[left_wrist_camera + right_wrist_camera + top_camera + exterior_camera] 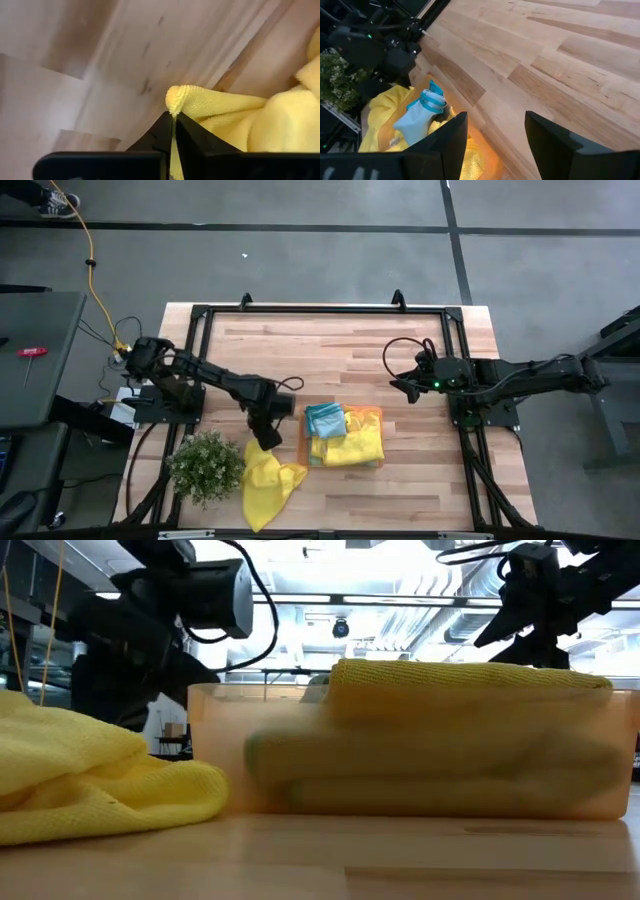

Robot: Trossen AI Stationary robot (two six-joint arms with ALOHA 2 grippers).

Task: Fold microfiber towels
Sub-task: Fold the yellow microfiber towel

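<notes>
Now the left tool (pixel 174 120) is clenched on the loose yellow towel's (pixel 268 485) edge; the right tool (pixel 495 145), released, hovers above the desk (pixel 340 350).

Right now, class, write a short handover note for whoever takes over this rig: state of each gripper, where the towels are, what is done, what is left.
Left gripper: shut on an edge of the loose yellow towel, which lies crumpled on the table beside the potted plant.
Right gripper: open, empty, held above bare wood on the far side of the orange tray.
Done: the tray already holds towels, a folded yellow one and a light blue one among them.
Left: the loose yellow towel is not yet folded and is not in the tray.
</notes>
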